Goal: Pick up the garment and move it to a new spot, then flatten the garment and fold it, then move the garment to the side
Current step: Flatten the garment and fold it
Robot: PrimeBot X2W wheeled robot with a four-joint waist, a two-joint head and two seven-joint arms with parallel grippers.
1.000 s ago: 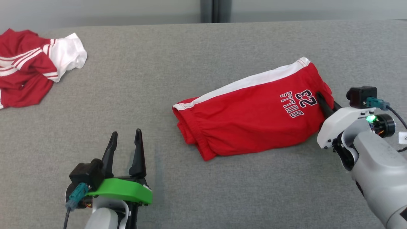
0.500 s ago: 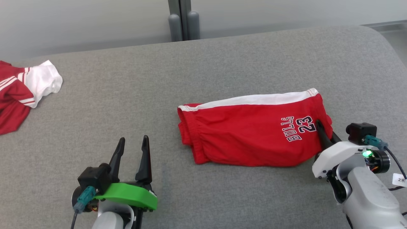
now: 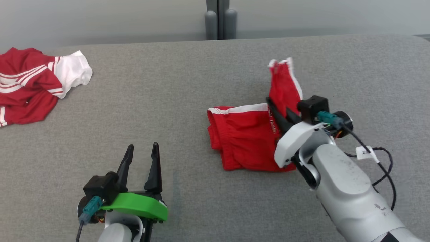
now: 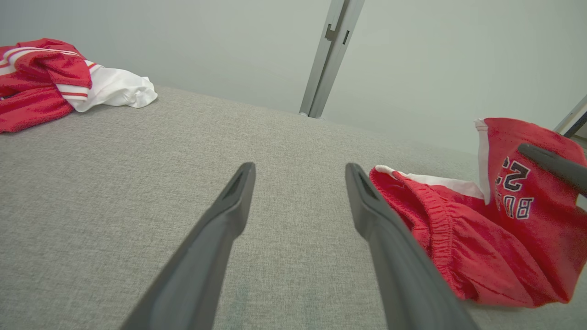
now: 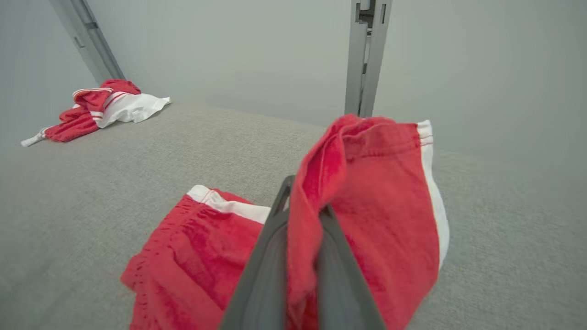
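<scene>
Garment: red jersey shorts (image 3: 245,141) with a white side stripe and "BULLS 23" lettering, right of centre on the grey fabric-covered tabletop (image 3: 168,101).
Lie of cloth: elastic waistband end rests bunched on the tabletop; lettered leg end stands lifted, hem uppermost.
Right gripper (image 3: 277,105): clenched on a narrow pleat of the lifted leg end; cloth is pinched between both fingers.
Left gripper (image 3: 142,145): spread wide, empty, low at the front, well apart from the shorts.
Bystander cloth: crumpled red garment with white stripes and a white panel (image 3: 30,84) at the far left edge, well clear.
Risk, slip: pinch looks thin and near the hem; a quick pull could draw the pleat out and drop the shorts short of their place.
Risk, layers: cannot tell whether both layers are caught; if one, the fold may peel open.
Risk, drag: waistband end touches the fabric surface; sideways travel at this height would likely rumple it.
Risk, twist: hanging from one point, the cloth could swing and land skewed.
</scene>
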